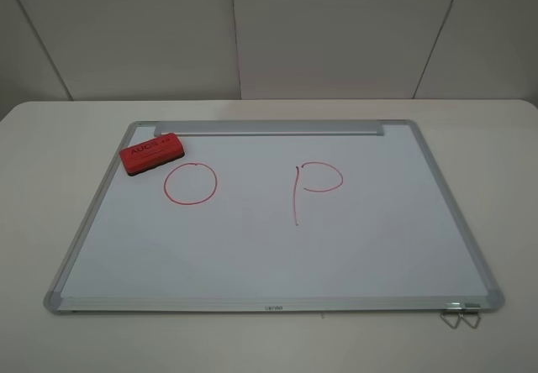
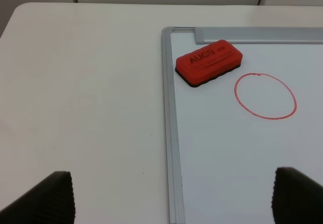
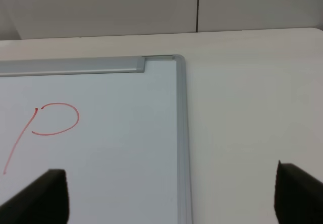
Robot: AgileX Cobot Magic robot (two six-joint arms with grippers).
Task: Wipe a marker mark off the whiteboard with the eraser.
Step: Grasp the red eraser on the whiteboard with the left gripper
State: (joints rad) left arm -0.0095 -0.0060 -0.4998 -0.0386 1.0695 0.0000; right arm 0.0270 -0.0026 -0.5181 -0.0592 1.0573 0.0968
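While both jaws gape empty, eraser [image 1: 152,154] on whiteboard [image 1: 277,247], long axis nearly along tray strip [image 1: 269,128].

White across the whiteboard [image 1: 277,247], silver along its frame, grey at the corner caps. Red top on the eraser [image 1: 152,154] at far left, lettered "AUCS", over a dark base. Thin red line for the marker mark [image 1: 190,183] and the letter P [image 1: 298,192] to its right. Cream table [image 1: 50,188]; pale wall panels [image 1: 336,28]; black left gripper [image 2: 171,199] and right gripper [image 3: 169,196].
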